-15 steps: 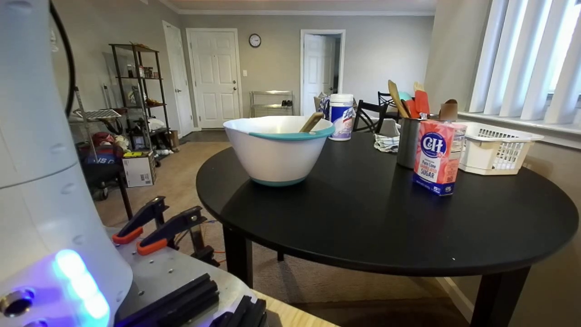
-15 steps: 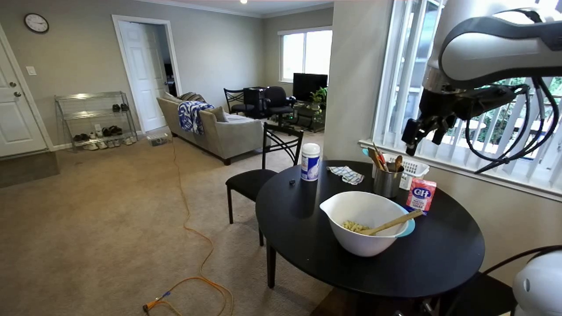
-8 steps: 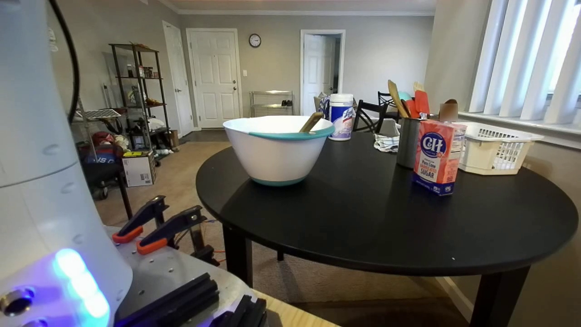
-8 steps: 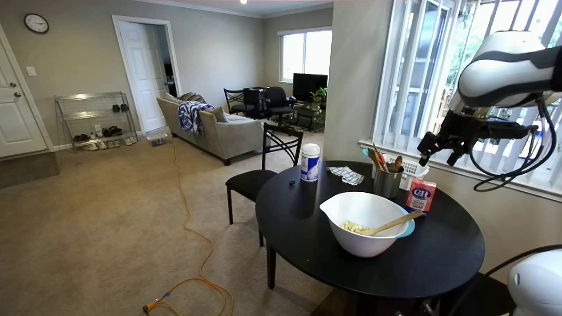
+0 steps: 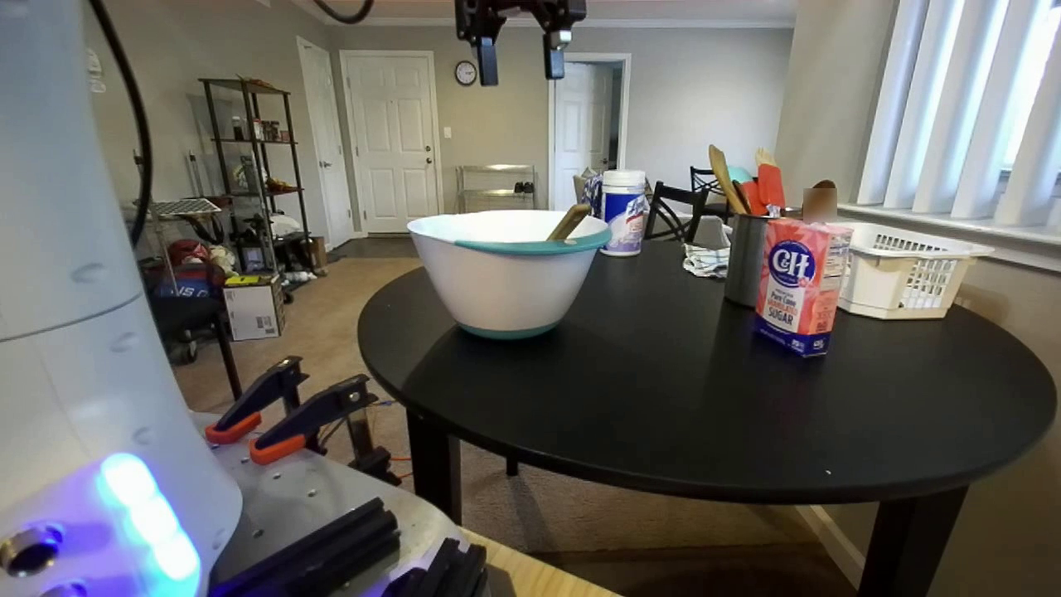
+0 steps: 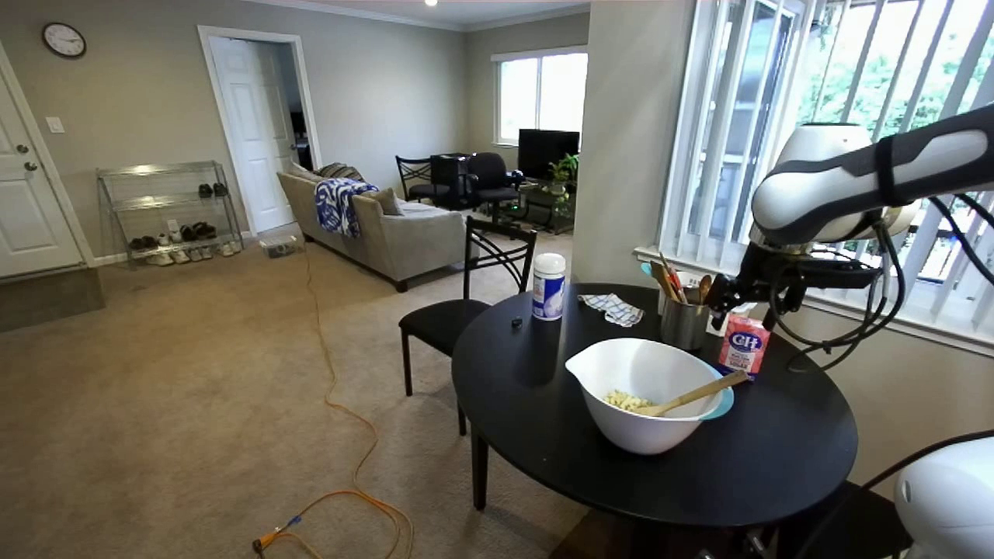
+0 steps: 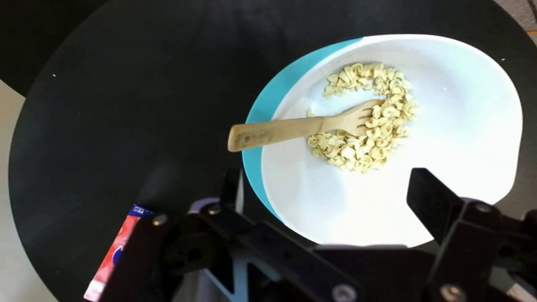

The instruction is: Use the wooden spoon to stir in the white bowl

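The wooden spoon (image 7: 285, 130) is pale tan with a slotted, fork-like end. It leans in the white bowl (image 7: 461, 126), with its slotted end in pale curly pasta (image 7: 384, 138) and its handle across the teal rim. The spoon (image 6: 699, 394) and the bowl (image 6: 629, 431) also show in an exterior view. In an exterior view only the handle tip (image 5: 570, 222) sticks up above the bowl (image 5: 514, 286). My gripper (image 5: 520, 70) is open and empty, pointing down, well above the bowl. In the wrist view the fingers (image 7: 326, 184) are wide apart and the spoon is not between them.
A pink sugar box (image 5: 796, 290), a metal utensil holder (image 5: 744, 264) and a white basket (image 5: 899, 282) stand on the round black table (image 5: 704, 414). A canister (image 6: 548, 287) and a cloth (image 6: 613, 309) are farther back. A chair (image 6: 450, 318) stands beside the table.
My open gripper has come down and entered the top of an exterior view where it was out of sight before. The bowl, spoon and other objects have not moved.
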Available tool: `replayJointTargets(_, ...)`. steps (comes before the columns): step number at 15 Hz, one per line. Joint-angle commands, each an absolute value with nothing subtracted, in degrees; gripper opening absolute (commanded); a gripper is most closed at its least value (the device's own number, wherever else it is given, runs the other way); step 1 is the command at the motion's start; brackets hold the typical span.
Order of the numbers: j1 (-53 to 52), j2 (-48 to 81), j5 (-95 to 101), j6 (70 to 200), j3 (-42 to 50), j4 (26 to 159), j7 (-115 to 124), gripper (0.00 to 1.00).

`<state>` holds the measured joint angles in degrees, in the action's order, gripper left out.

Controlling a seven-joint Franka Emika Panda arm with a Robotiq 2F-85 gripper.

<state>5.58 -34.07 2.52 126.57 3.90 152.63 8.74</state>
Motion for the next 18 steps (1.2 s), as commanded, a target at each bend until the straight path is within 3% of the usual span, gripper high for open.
replayJointTargets(1, 6.6, -33.38, 2.32, 126.58, 2.69, 152.53, 9.05, 1.0)
replayJointTargets(9, 6.99, -33.0, 2.45, 126.64, 2.4, 152.48, 9.34, 1.0)
replayJointTargets(18, 9.35, -23.95, -4.46, 125.91, 10.34, 148.19, 8.17, 1.0)
